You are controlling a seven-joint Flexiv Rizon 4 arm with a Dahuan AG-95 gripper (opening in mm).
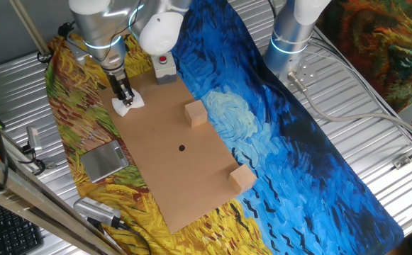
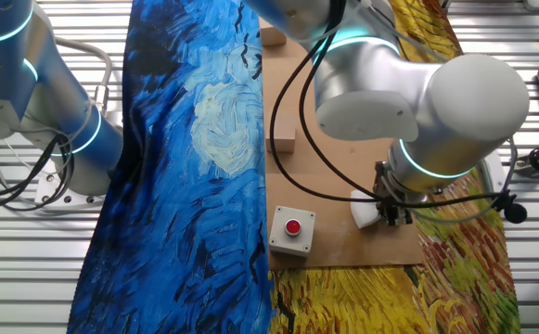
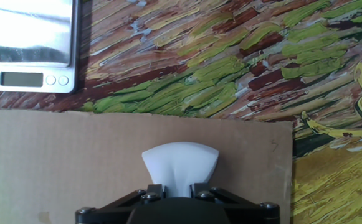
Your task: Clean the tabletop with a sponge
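The tabletop is a tan cardboard-like board [image 1: 170, 156] lying on the painted cloth, with a small dark spot [image 1: 181, 148] near its middle. My gripper [image 1: 125, 95] is shut on the white sponge [image 1: 129, 104] and holds it down at the board's far left corner. In the hand view the sponge [image 3: 179, 163] bulges out from between my fingers, squeezed at its base, near the board's edge [image 3: 137, 118]. In the other fixed view the sponge [image 2: 365, 211] shows beside my gripper [image 2: 390, 211], on the board [image 2: 362, 148].
Two tan wooden cubes [image 1: 196, 113] [image 1: 242, 177] stand on the board. A grey box with a red button [image 1: 164, 68] sits at the board's far edge. A small grey scale [image 1: 104, 160] lies on the cloth at the left. A second arm's base [image 1: 291, 42] stands behind.
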